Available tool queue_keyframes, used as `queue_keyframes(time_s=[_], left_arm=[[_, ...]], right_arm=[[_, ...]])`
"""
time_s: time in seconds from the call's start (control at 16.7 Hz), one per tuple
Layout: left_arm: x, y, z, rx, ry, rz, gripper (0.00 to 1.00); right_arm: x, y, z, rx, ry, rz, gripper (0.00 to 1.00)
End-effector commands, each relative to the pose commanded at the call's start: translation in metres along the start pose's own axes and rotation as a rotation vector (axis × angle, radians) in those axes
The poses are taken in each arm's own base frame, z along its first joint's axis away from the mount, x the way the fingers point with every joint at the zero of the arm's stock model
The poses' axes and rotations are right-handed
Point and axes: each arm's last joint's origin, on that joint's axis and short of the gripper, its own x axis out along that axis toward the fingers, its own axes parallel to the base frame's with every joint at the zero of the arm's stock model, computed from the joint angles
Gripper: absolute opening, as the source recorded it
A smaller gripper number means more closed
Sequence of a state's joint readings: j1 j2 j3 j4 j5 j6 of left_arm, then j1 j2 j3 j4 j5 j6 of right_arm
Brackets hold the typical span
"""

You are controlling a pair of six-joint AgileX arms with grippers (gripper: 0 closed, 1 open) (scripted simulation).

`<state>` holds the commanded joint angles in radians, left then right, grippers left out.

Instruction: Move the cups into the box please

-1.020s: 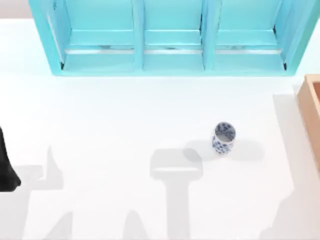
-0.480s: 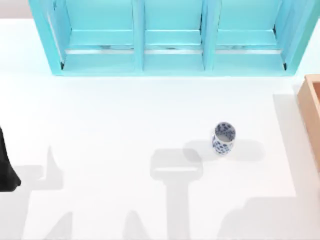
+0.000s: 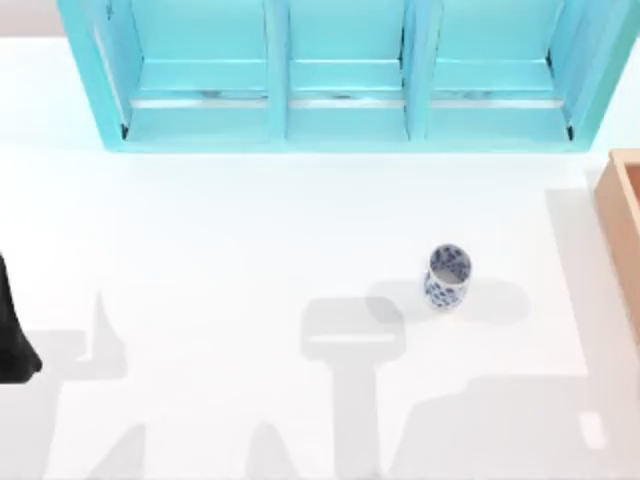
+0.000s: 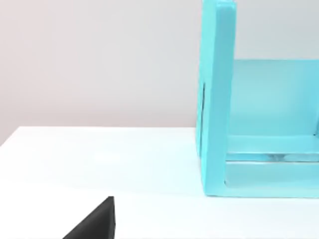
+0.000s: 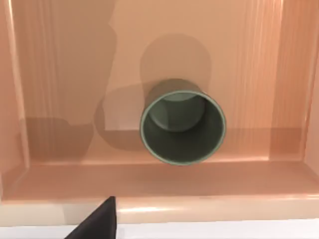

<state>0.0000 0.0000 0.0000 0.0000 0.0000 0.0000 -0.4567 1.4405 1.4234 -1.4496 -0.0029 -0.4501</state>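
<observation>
Standing alone near the turquoise shelf (image 3: 340, 75), white cup (image 3: 447, 277); hand states unclear

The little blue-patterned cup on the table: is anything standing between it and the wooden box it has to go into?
Nothing visible does. The blue-patterned cup stands upright on bare white table, and the stretch rightward to the wooden box holds only shadows.

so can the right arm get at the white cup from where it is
Probably yes: the white cup stands upright on open table, nothing beside it, left of the box that the right wrist view looks into.
</observation>
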Motion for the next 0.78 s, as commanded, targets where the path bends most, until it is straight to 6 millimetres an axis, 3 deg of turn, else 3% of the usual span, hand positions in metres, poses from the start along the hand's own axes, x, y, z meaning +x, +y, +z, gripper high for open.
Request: queue_keyframes(time_s=[0.18,0.3,0.54,0.78], left_arm=[[0.000,0.000,0.000,0.000,0.000,0.000,1.00],[0.000,0.000,0.000,0.000,0.000,0.000,1.00],[0.000,0.000,0.000,0.000,0.000,0.000,1.00],[0.000,0.000,0.000,0.000,0.000,0.000,1.00]], right_arm=[[0.003,0.025,0.032,0.000,-0.005,0.013,1.00],[0.010,0.052,0.057,-0.004,0.017,0.026,1.00],[0.038,0.130,0.100,-0.014,0.099,0.033,1.00],[0.068,0.214,0.120,0.001,0.155,0.011,1.00]])
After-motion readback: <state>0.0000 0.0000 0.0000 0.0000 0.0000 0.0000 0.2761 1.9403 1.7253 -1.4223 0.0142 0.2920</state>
